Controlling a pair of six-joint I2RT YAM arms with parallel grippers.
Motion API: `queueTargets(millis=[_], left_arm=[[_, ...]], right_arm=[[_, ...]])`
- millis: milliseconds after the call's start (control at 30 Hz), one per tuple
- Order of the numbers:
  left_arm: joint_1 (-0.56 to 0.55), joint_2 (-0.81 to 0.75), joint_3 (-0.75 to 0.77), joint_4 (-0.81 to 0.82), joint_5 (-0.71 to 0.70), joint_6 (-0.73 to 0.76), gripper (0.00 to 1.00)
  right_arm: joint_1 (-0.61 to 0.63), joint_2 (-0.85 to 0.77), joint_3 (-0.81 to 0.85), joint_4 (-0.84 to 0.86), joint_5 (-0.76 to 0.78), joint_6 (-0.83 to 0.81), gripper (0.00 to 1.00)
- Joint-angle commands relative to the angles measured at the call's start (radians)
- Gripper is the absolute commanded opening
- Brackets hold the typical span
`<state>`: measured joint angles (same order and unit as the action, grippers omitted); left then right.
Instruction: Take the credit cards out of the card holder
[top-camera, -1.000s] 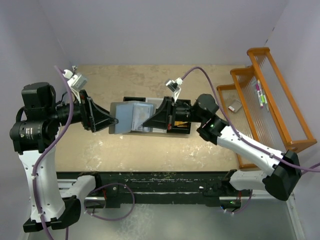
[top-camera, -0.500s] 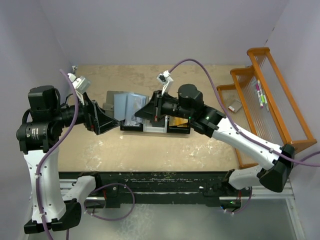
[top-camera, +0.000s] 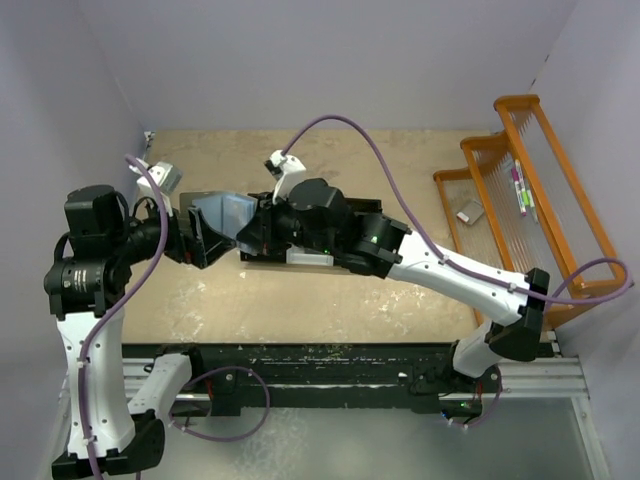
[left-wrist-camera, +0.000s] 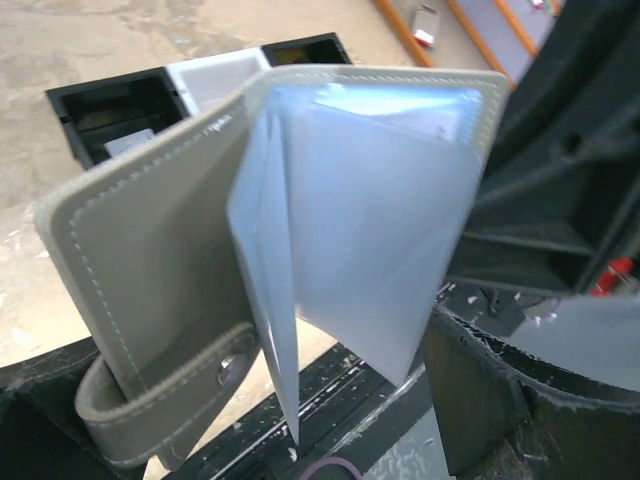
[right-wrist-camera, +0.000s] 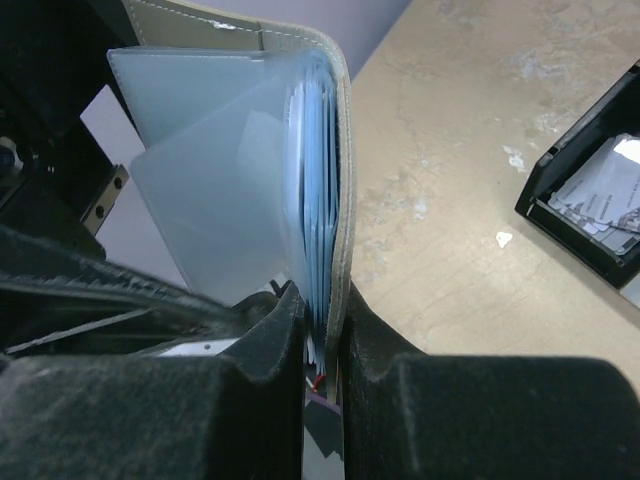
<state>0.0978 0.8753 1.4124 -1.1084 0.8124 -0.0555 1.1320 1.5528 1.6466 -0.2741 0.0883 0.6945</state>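
Note:
The grey card holder (top-camera: 225, 211) hangs open in the air left of centre, its translucent blue-white sleeves (left-wrist-camera: 370, 210) fanned out from the grey cover (left-wrist-camera: 150, 270). My right gripper (right-wrist-camera: 325, 330) is shut on the cover and the sleeve stack, and shows in the top view (top-camera: 250, 233) just right of the holder. My left gripper (left-wrist-camera: 260, 410) is open; its fingers stand wide apart either side of the holder, which hangs between them (top-camera: 200, 236). Pale credit cards (right-wrist-camera: 600, 190) lie in a tray compartment. I cannot make out cards inside the sleeves.
The black-and-white compartment tray (top-camera: 330, 256) sits on the tan table under the right arm, also in the left wrist view (left-wrist-camera: 110, 110). An orange wire rack (top-camera: 545, 170) stands at the right with several pens and a small item. Purple walls close in on three sides.
The right gripper has carried the holder left, off the tray. The left arm has come down a little. The sleeves have fanned open.

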Motion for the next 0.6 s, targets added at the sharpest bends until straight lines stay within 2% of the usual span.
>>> queueTargets(millis=[0,67,167,267,400,500,567], left_arm=[[0.002,0.007,-0.008,0.081,-0.106,0.018,0.99],[0.002,0.007,-0.007,0.081,-0.124,0.017,0.94],[0.002,-0.005,-0.005,0.083,-0.168,0.031,0.82],[0.002,-0.018,0.002,0.067,-0.178,0.043,0.63],[0.002,-0.02,0.004,0.053,-0.169,0.046,0.37],[0.002,-0.01,0.014,0.051,-0.168,0.054,0.17],[0.002,0.002,0.03,0.042,-0.156,0.065,0.06]], right_arm=[[0.037,0.026,0.103,-0.05,0.149,-0.03,0.0],[0.043,0.033,0.108,-0.052,0.163,-0.029,0.0],[0.043,0.022,0.091,-0.045,0.192,-0.024,0.0],[0.043,0.005,0.067,-0.039,0.197,-0.026,0.0],[0.043,-0.015,0.026,0.003,0.13,0.002,0.03],[0.041,-0.04,-0.028,0.071,0.065,-0.001,0.15],[0.028,-0.063,-0.083,0.14,-0.015,-0.006,0.27]])
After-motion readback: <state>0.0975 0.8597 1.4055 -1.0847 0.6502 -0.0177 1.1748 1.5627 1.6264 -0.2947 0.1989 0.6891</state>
